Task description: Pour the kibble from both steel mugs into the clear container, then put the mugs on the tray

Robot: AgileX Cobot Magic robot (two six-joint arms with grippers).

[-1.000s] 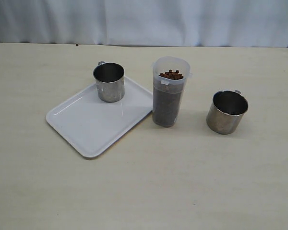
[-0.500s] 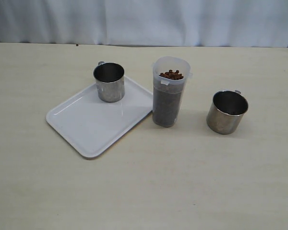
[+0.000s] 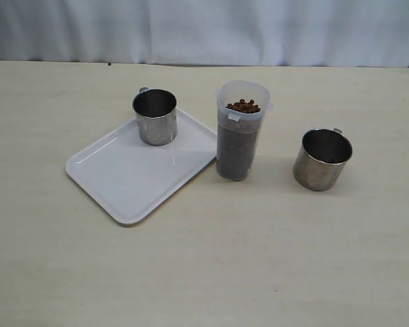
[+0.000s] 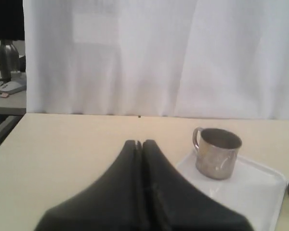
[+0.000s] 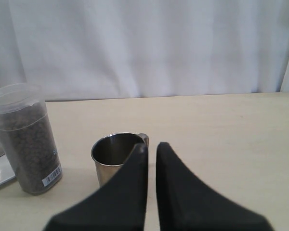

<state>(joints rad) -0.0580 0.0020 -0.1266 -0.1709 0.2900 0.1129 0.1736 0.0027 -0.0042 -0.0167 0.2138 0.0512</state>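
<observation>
The clear container (image 3: 240, 133) stands mid-table, filled with kibble (image 3: 243, 105) almost to its rim. One steel mug (image 3: 155, 117) stands upright on the far corner of the white tray (image 3: 123, 177). The other steel mug (image 3: 322, 159) stands upright on the bare table, right of the container, and looks empty. Neither arm shows in the exterior view. In the left wrist view my left gripper (image 4: 138, 142) is shut and empty, short of the tray's mug (image 4: 216, 154). In the right wrist view my right gripper (image 5: 151, 145) is shut and empty, just short of the right mug (image 5: 111, 151), with the container (image 5: 29, 139) beside it.
A white curtain (image 3: 204, 30) hangs along the table's far edge. Past the table's end, the left wrist view shows a grey desk (image 4: 7, 98) with small items on it. The pale wooden tabletop (image 3: 211, 266) spreads in front of the objects.
</observation>
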